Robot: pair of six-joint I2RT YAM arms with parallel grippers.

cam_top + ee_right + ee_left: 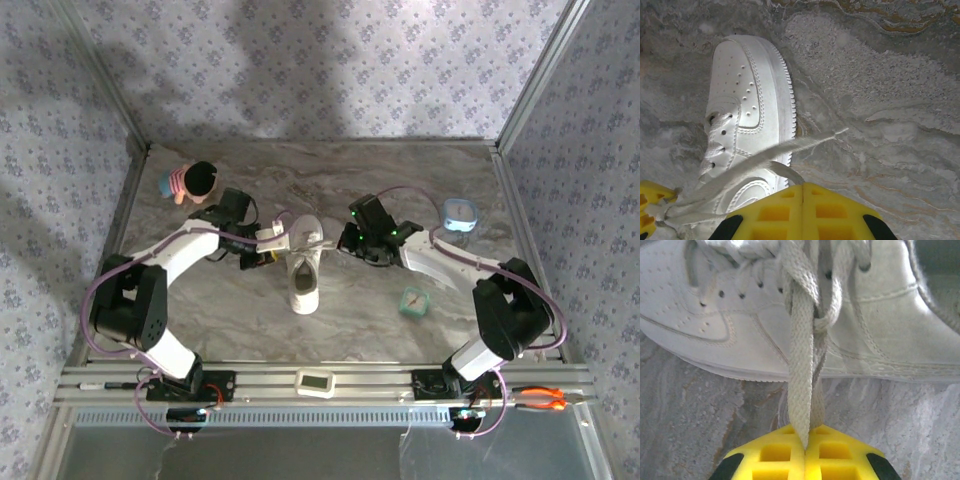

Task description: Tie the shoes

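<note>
Left fingers (775,454) at the sneaker's (303,272) 10 o'clock pinch a lace (801,390) over the counter (400,190); right fingers (835,210), pressed together at 2 o'clock, seemingly nip the other lace (787,171).

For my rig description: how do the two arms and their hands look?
Both the left arm and the right arm have white links between bulky black joints, with a lilac cable looping along each. Small green lights glow near the right wrist. The left hand and right hand have yellow fingers moulded with square pockets, black at the base.
</note>
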